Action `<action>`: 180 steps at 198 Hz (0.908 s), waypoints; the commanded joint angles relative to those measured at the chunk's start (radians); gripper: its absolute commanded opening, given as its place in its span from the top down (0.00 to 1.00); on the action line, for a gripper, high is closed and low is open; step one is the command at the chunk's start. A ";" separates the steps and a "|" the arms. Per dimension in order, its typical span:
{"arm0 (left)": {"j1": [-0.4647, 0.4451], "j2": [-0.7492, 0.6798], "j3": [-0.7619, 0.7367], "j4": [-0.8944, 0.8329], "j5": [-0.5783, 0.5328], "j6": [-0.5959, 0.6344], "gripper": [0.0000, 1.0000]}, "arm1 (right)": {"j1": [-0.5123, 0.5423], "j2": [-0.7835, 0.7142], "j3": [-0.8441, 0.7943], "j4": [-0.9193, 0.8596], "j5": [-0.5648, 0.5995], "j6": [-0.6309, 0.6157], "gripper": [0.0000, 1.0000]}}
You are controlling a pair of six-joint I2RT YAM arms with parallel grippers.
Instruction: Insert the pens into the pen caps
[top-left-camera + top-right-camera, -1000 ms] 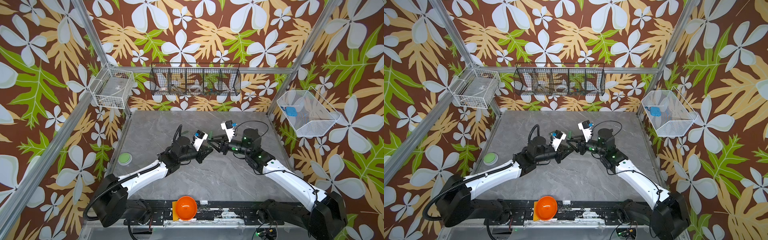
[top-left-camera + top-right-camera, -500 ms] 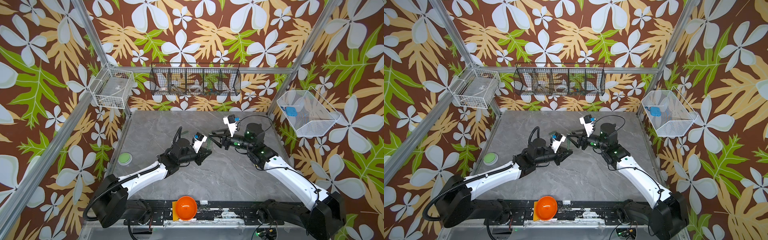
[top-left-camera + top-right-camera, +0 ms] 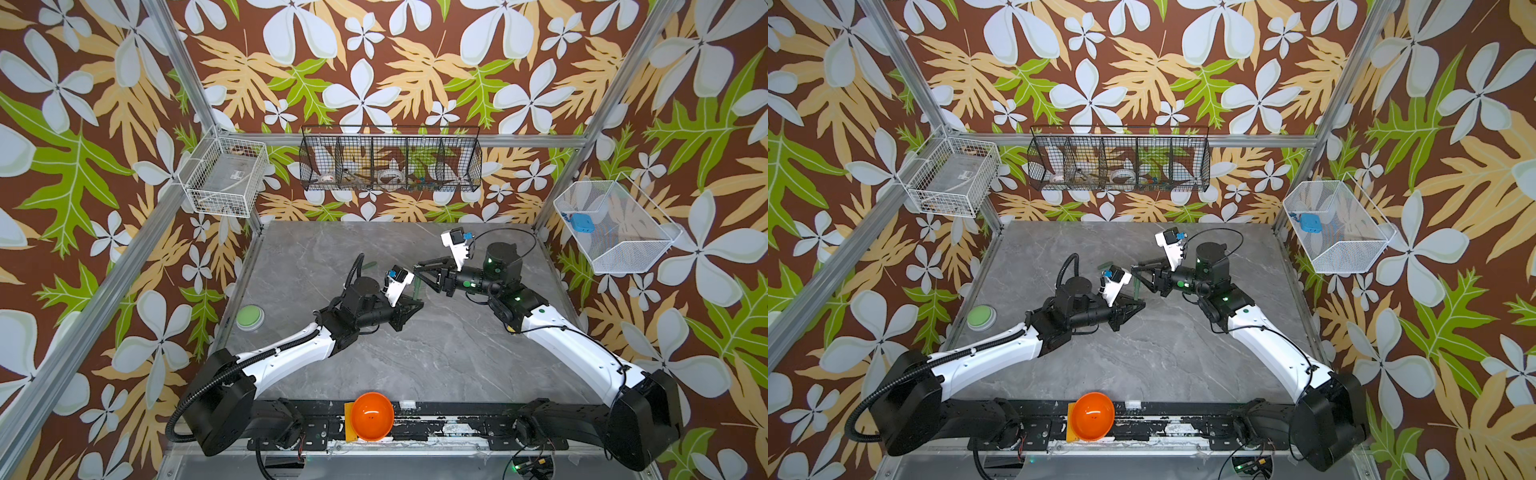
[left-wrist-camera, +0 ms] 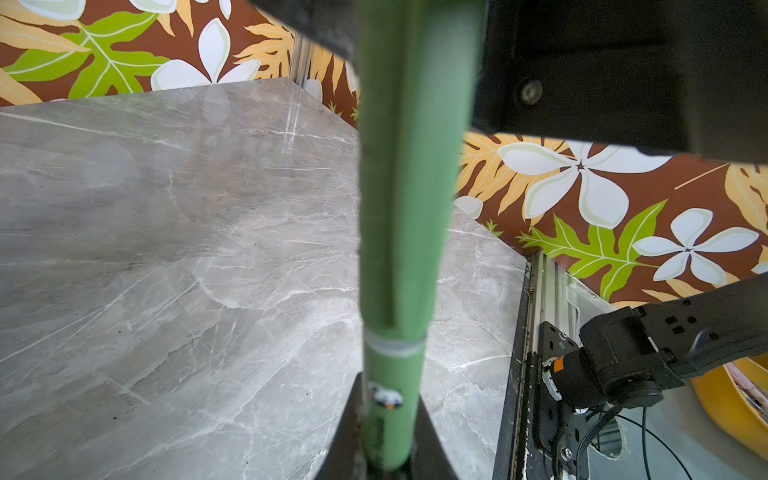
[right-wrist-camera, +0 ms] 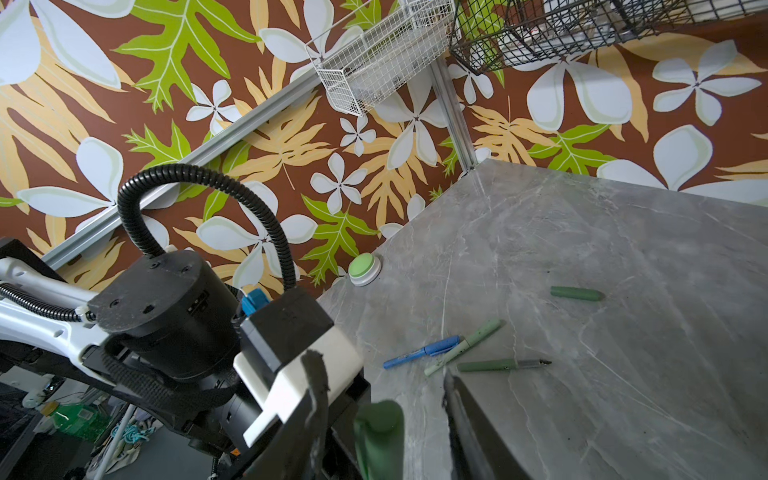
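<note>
Grey marble surface [image 3: 436, 353] is being boxed in by floral walls [image 3: 374, 62]. Capped green pen [image 4: 399, 249] is being pinched upright by left hand [image 3: 409, 308]. Right hand [image 3: 418, 271] is being held spread either side of its cap end. Blue pen [image 5: 419, 351], pale green pen [image 5: 465, 345], uncapped dark green pen [image 5: 503, 365] and loose dark green cap [image 5: 577, 293] are being left on the surface.

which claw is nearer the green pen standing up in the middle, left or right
Left. The left claw is shut on the green pen at its lower end; the right claw stands open around its capped top, not gripping.
</note>
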 commanded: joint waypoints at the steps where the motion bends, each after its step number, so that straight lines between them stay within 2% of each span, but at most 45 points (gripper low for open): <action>1: -0.001 -0.011 -0.003 0.029 0.001 0.001 1.00 | 0.002 0.008 0.005 0.027 -0.007 -0.002 0.58; 22: 0.000 -0.014 -0.003 0.026 -0.004 0.002 1.00 | 0.002 0.015 0.008 0.030 -0.017 0.003 0.63; 97: 0.000 0.004 0.046 0.085 -0.049 0.009 1.00 | 0.003 0.008 -0.001 0.006 -0.043 -0.006 1.00; 154: 0.005 0.009 0.145 0.115 -0.070 0.063 1.00 | 0.002 0.016 0.022 -0.056 -0.048 -0.039 1.00; 180: 0.024 -0.008 0.149 0.189 -0.047 0.047 1.00 | 0.002 0.022 0.011 -0.067 -0.055 -0.044 1.00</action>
